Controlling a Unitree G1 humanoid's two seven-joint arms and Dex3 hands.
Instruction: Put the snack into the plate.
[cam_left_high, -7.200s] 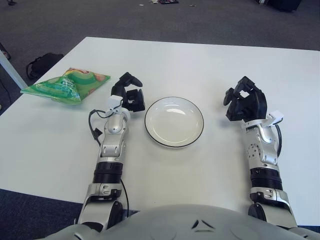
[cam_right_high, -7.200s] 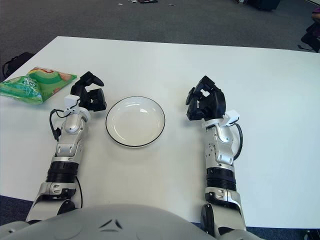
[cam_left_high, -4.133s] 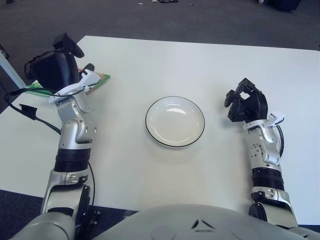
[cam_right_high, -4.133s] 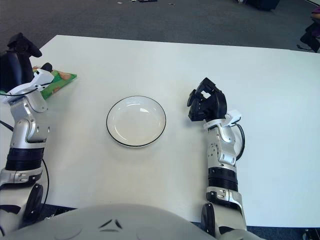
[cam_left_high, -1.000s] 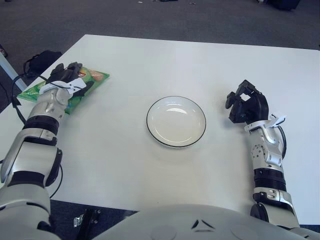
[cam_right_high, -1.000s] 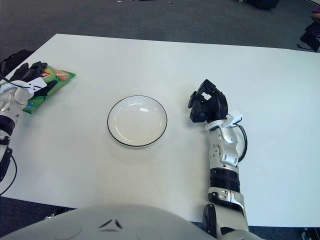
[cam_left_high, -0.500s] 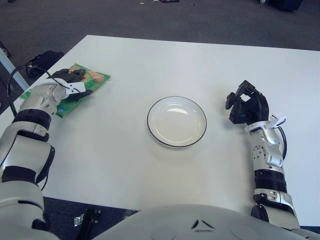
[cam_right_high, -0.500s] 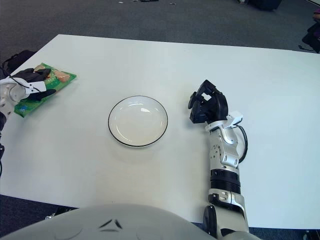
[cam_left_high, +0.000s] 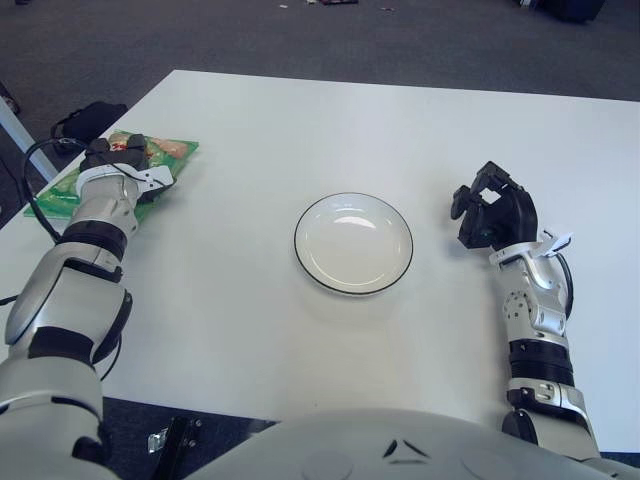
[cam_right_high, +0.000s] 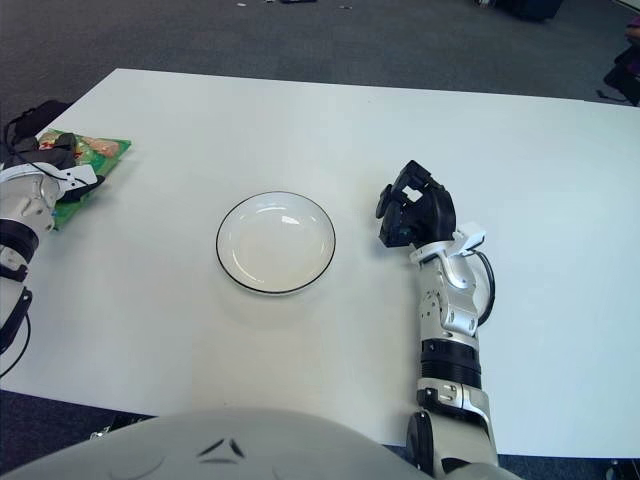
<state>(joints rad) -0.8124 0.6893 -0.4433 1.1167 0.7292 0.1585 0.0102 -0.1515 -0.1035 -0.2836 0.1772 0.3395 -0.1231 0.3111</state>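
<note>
The right hand (cam_left_high: 493, 212) rests on the white table (cam_left_high: 300, 330) toward its right edge, black fingers curled in, holding nothing. The round, glossy white plate (cam_left_high: 353, 243) with a thin dark rim sits mid-table. Near the far left corner, the left hand (cam_left_high: 125, 162) clamps the crinkly green bag (cam_left_high: 160, 152), its long axis running from the left edge toward the far right

White table (cam_left_high: 300, 130): carries a black-rimmed white plate (cam_left_high: 353, 243) near its centre and a green snack bag (cam_left_high: 150, 160) at the left edge.
</note>
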